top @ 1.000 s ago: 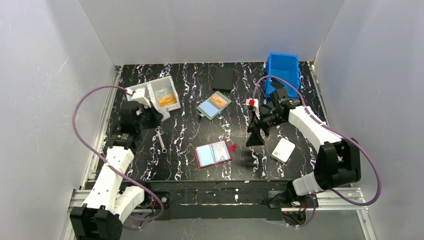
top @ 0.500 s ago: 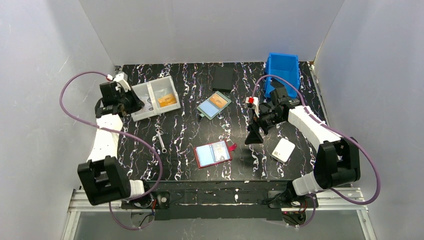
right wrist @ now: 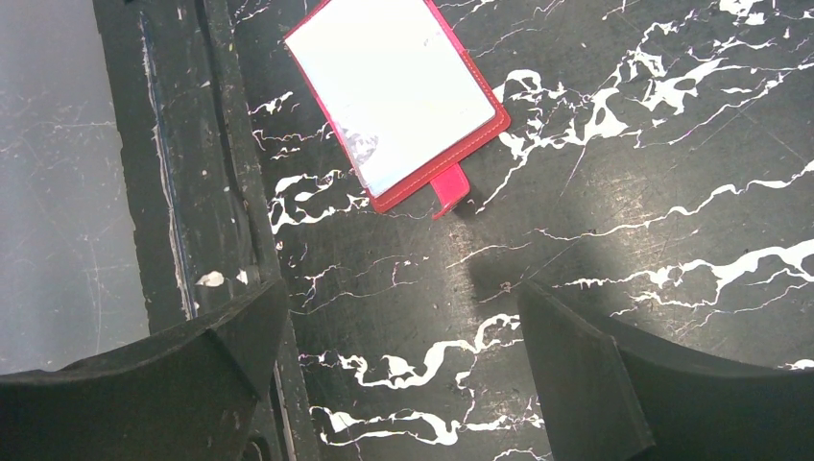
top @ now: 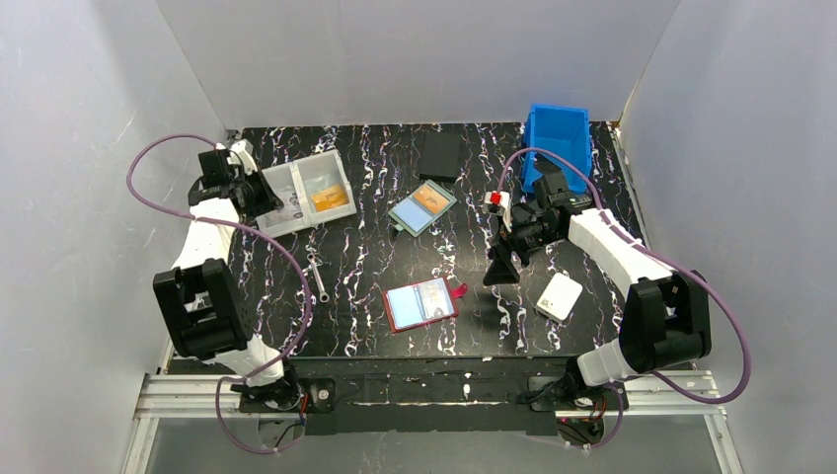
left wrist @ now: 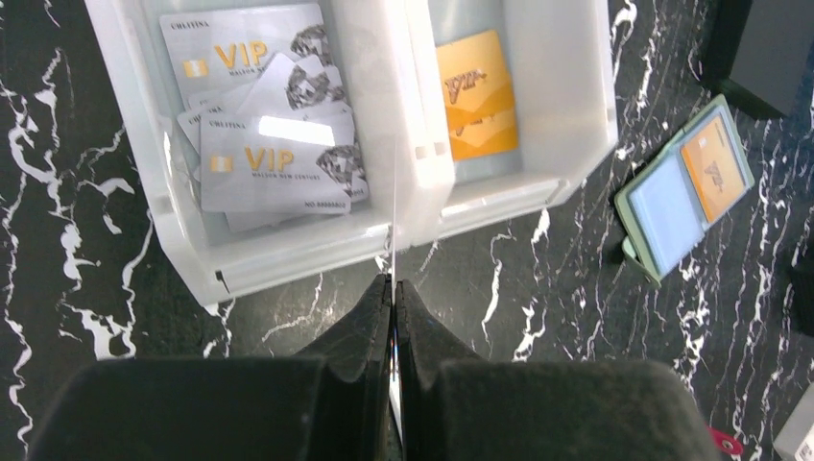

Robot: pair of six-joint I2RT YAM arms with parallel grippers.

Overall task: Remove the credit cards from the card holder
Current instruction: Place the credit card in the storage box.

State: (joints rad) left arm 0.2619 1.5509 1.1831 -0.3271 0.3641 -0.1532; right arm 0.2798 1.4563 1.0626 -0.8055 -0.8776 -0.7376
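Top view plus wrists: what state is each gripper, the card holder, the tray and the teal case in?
left gripper: shut on a thin card seen edge-on, over the clear tray.
right gripper: open, empty, apart from the card holder.
card holder: spread open, lying flat.
clear tray: lidless, silver cards in one compartment, orange cards in the other.
teal case: open, orange card showing.

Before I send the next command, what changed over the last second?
The left gripper, shut on a thin card seen edge-on, moved left and farther back, to the left end of the clear divided box, as its arm folded up. No grab or release seen. The right gripper stayed open, hovering right of the card holder, which lies open where it was.
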